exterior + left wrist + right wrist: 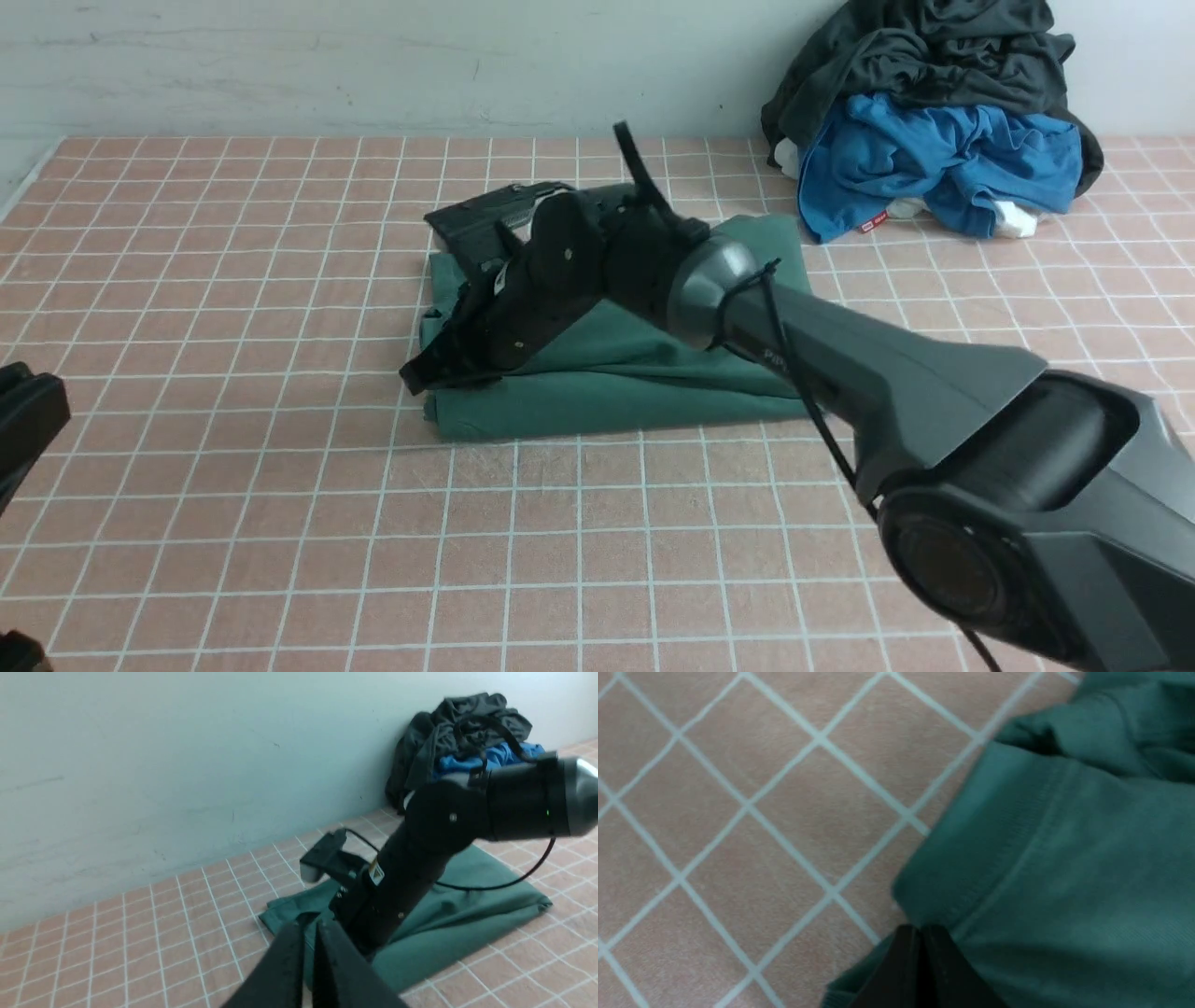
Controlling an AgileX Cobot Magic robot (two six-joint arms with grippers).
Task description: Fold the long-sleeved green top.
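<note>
Pink-tiled tabletop [233, 523], pale wall [373, 65] behind. Green long-sleeved top [635, 373]: folded bundle at centre, long axis left–right. Right gripper [422, 378]: nearer, fingers pressed together at the bundle's left-end hem; whether cloth is caught, cannot tell. Left gripper [310, 933]: pressed together, empty, well apart leftward.

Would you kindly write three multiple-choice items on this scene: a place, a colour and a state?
1. Where is the clothes pile? A near left corner; B far right, against the wall; C mid-table.
2. What colour lies under the pile's dark grey garment? A red; B yellow; C blue.
3. How is the left gripper? A shut, empty; B wide open; C shut on cloth.
Key: B, it leans on the wall; C, blue cloth shows below the grey; A, its fingers meet, nothing between.
</note>
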